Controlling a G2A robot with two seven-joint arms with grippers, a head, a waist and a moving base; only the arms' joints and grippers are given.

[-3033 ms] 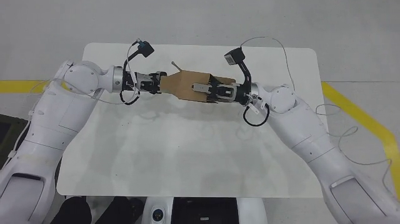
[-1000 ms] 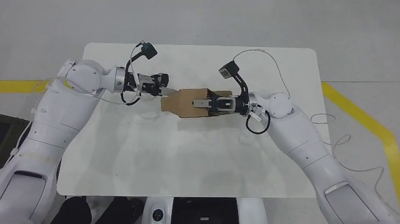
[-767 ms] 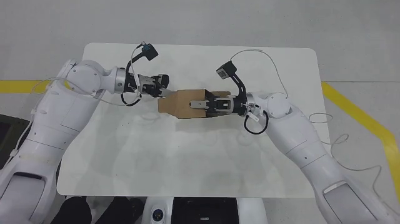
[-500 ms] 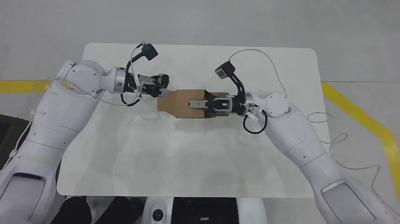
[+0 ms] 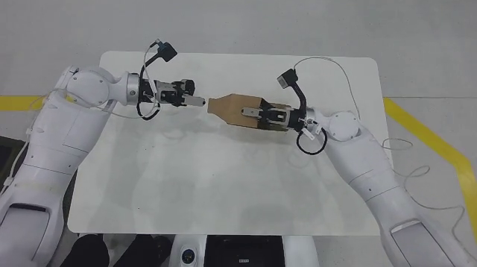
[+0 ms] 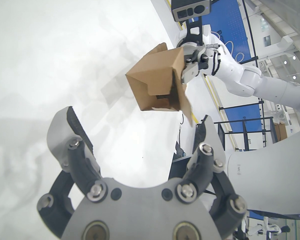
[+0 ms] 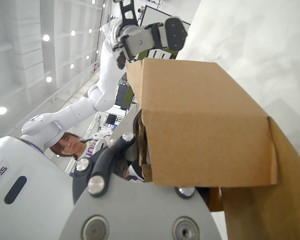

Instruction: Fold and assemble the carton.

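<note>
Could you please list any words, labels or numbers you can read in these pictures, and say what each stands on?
On the carton: none; the faces shown are plain brown.
On the blue wall panel: a small white mark, too small to read.
On the table: none.

My left arm reaches in from my left side with the wrist roughly level. My left gripper (image 5: 195, 101) points toward my other one, its fingers (image 6: 72, 128) spread wide with nothing between them. My right arm comes in from the opposite side, forearm angled inward. My right gripper (image 5: 259, 113) is clamped on the carton (image 5: 232, 108). The two grippers face each other, near but apart.
</note>
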